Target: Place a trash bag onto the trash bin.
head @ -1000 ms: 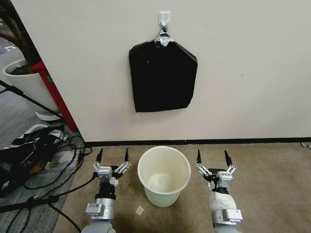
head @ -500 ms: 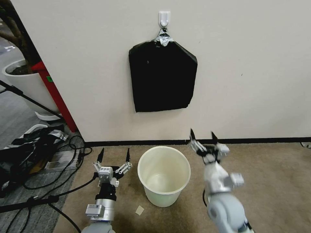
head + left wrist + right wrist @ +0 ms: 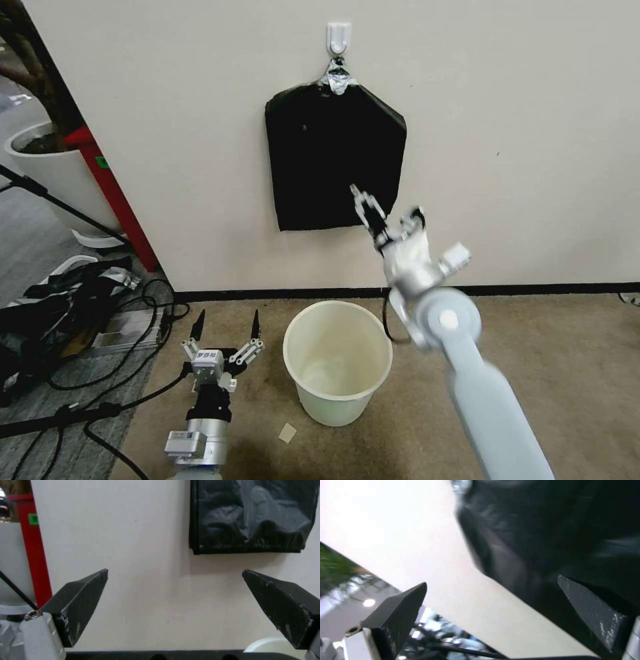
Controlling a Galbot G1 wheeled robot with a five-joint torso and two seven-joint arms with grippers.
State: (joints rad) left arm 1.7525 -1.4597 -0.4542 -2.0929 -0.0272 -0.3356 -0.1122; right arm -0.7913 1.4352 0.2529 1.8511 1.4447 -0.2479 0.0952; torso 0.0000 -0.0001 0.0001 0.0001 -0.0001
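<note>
Wall (image 3: 520,133): one, cream, with one hook (image 3: 339,37).
Trash bag (image 3: 333,157): one, hanging from hook.
Trash bin (image 3: 337,360): one, on carpet below bag.
Right gripper (image 3: 383,210): raised at bag's lower edge.
Left wrist view: left gripper (image 3: 175,573) spread, facing wall.
Right wrist view: fingers (image 3: 398,612) spread beside bag.

Right pincer (image 3: 383,212) raised, seemingly open

Right gripper (image 3: 383,212) motion-blurred, covering black pack's (image 3: 320,153) 5 o'clock corner; pack top cut off in wrist views.
</note>
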